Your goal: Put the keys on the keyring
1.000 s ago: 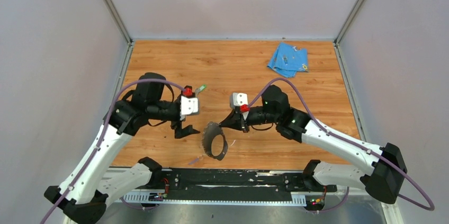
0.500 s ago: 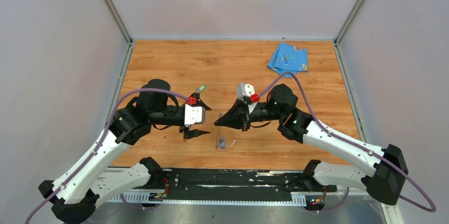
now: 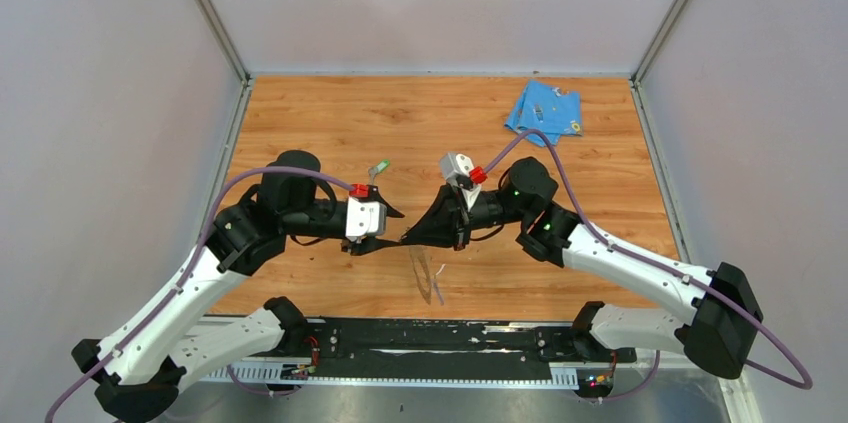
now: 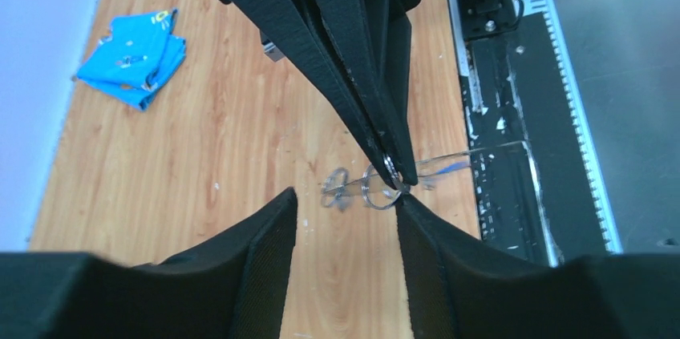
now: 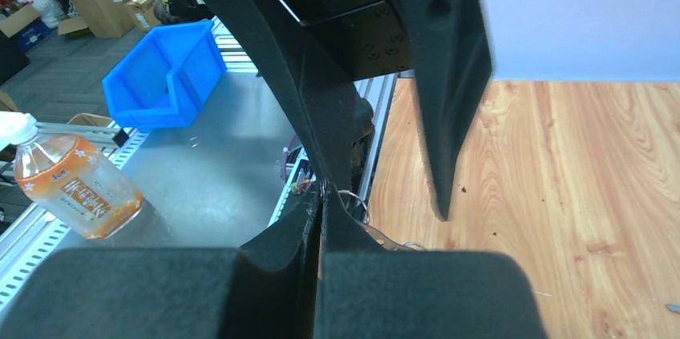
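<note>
My right gripper [image 3: 406, 236] is shut on the keyring [image 3: 428, 278], a thin grey band that hangs edge-on below its tips above the near table. In the left wrist view the right fingers pinch small rings [image 4: 377, 193], and the band [image 4: 489, 149] trails right with a blurred blue bit [image 4: 451, 168] beside it. My left gripper [image 4: 345, 195] is open; its right finger touches the pinched rings, which show between the jaws. In the right wrist view the right gripper [image 5: 322, 192] is pressed shut with a ring [image 5: 355, 199] just past it. A green-headed key [image 3: 380, 167] lies on the table behind the left gripper.
A light-blue cloth [image 3: 543, 111] lies at the far right of the wooden table [image 3: 330, 123]. A black rail [image 3: 430, 338] runs along the near edge. Off the table, the right wrist view shows a blue bin [image 5: 164, 74] and a drink bottle [image 5: 68, 179].
The left gripper moved right until it met the right gripper's tips, and its jaws narrowed. The right wrist rolled, turning the keyring from a broad loop to edge-on.
</note>
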Controlling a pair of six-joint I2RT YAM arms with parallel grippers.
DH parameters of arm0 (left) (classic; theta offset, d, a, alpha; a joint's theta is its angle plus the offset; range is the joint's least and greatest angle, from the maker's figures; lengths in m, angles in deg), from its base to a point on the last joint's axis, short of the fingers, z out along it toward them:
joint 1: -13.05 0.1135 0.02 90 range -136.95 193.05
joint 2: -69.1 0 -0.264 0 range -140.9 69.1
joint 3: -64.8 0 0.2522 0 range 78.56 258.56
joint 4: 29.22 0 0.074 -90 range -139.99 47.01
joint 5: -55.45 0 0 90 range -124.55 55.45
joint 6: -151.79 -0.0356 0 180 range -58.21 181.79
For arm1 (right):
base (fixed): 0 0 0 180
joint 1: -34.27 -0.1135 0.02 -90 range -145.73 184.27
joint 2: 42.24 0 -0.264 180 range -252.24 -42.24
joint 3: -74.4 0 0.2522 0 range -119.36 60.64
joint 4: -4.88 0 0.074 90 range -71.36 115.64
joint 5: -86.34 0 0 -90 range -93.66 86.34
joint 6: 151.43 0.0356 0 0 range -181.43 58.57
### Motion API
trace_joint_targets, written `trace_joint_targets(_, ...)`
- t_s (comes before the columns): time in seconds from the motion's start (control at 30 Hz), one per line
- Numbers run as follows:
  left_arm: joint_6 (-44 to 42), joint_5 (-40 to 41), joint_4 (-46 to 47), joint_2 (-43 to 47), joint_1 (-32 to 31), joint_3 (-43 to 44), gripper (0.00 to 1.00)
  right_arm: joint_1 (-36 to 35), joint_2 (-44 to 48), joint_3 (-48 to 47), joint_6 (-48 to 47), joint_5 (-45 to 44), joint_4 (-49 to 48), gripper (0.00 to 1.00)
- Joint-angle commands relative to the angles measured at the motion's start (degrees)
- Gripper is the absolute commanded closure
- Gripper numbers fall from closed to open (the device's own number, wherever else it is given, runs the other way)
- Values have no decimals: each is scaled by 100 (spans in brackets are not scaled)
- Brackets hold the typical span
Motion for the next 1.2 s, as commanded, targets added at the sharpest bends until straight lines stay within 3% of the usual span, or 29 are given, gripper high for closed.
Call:
trace_joint_targets(0.0,101,-145,123,101,-61,-28,54,46,6,-167,256,265,-496,100)
trace_joint_targets(0.17,76,-16,160,119,-61,-92,58,51,-22,-208,281,314,-489,100)
trace_joint_targets(0.43,780,681,757,187,-61,-252,75,51,27,-229,242,449,-404,100)
trace_joint_targets(0.63,1137,686,801,201,-61,-314,93,54,145,-241,-23,455,-67,100)
trace_joint_targets(0.77,1168,376,601,235,-61,-299,94,106,304,-206,-108,409,85,100)
trace_joint_targets(0.83,1022,179,492,298,-61,-333,88,154,367,-188,-94,394,128,100)
trace_joint_targets(0.87,948,35,465,323,-61,-364,76,156,380,-187,-89,390,129,100)
trace_joint_targets(0.9,891,-203,445,330,-61,-386,55,164,384,-186,-78,389,129,100)
trace_joint_targets(0.93,758,-406,410,341,-61,-404,42,177,385,-186,-71,384,132,100)
trace_joint_targets(0.97,688,-556,392,344,-61,-414,35,174,374,-193,-62,384,128,100)
trace_joint_targets(1.03,584,-668,395,332,-61,-404,28,178,333,-200,-30,374,107,100)
trace_joint_targets(1.17,520,-667,449,277,-65,-332,27,176,243,-204,33,379,4,100)
